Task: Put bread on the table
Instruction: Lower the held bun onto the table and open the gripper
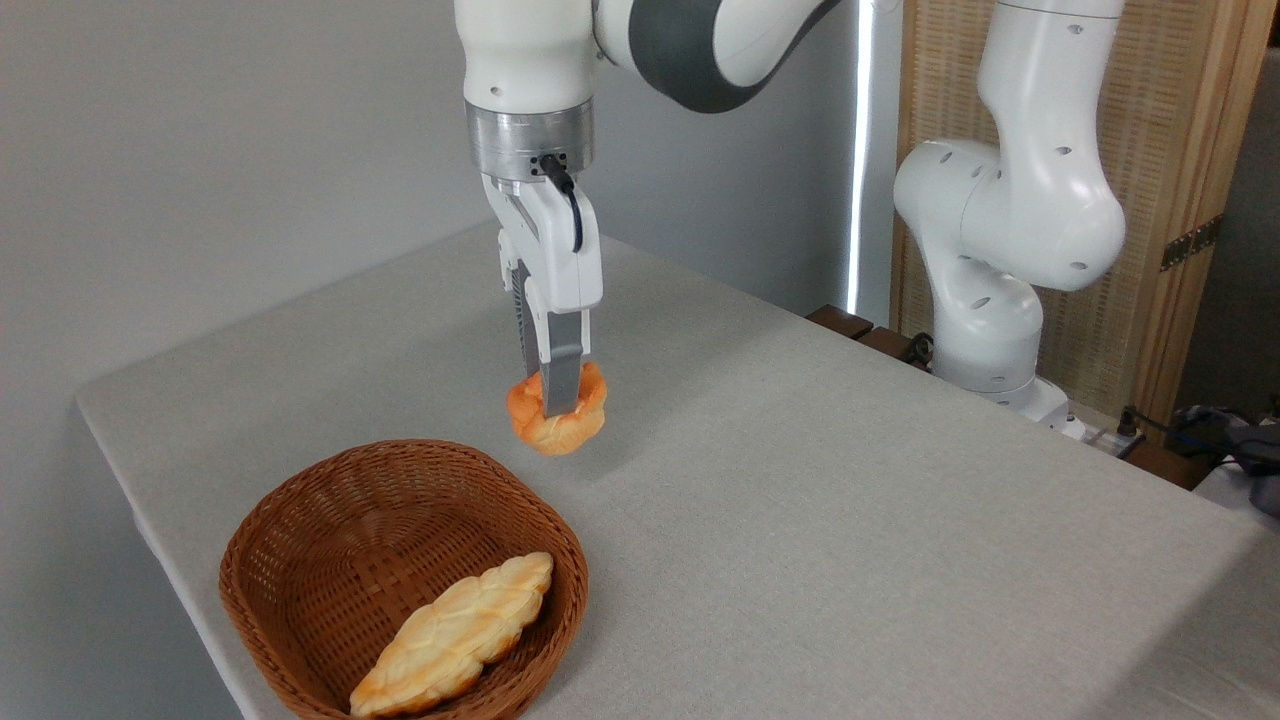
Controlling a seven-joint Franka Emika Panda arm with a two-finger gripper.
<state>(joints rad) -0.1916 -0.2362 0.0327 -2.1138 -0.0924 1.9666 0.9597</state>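
Note:
The bread (580,420), a small round orange-golden bun with a knobbly top, hangs tilted a little above the table (850,480), just beyond the far rim of the basket. My gripper (556,400) comes straight down from above and is shut on the bun, one grey finger (562,375) crossing its front. The second finger's tip is hidden behind the bun. A faint shadow lies on the grey cloth under and to the right of the bun.
A brown wicker basket (300,530) stands at the front left corner of the table and holds a long pale braided loaf (455,635). The arm's white base (985,330) rises at the back right, with cables and a wooden screen behind it.

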